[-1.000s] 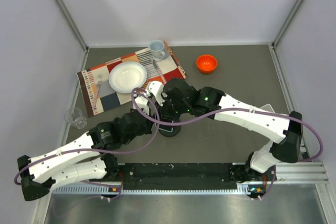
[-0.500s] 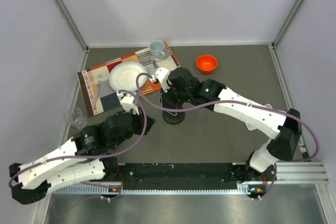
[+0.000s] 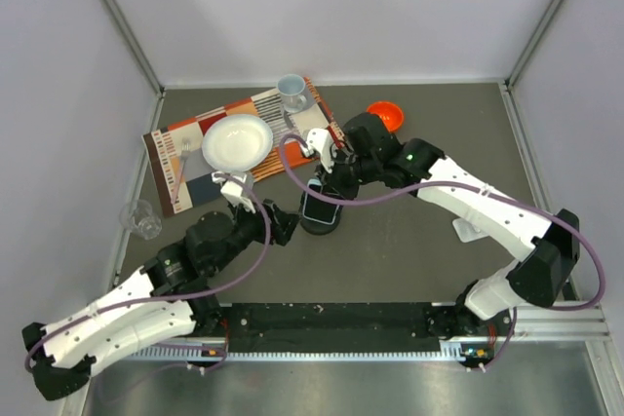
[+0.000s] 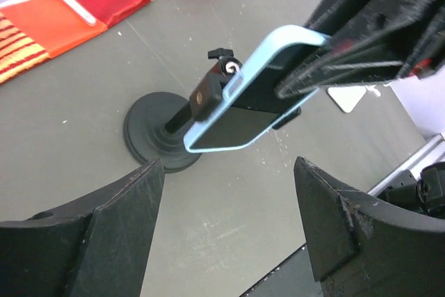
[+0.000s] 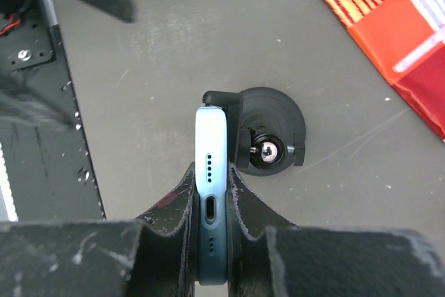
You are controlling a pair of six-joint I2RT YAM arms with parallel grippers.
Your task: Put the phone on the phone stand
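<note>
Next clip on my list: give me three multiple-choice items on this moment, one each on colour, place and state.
1. What colour is the phone case? A) red B) light blue C) yellow
2. Where does the white plate sit? A) on the patchwork mat B) on the bare table C) on top of the phone
3. How is the left tool? A) shut on the phone B) shut on nothing C) open, holding nothing
Answers: 1 B, a pale blue rim shows in both wrist views; 2 A, the mat lies under it; 3 C, its jaws stand wide apart, short of the phone.
</note>
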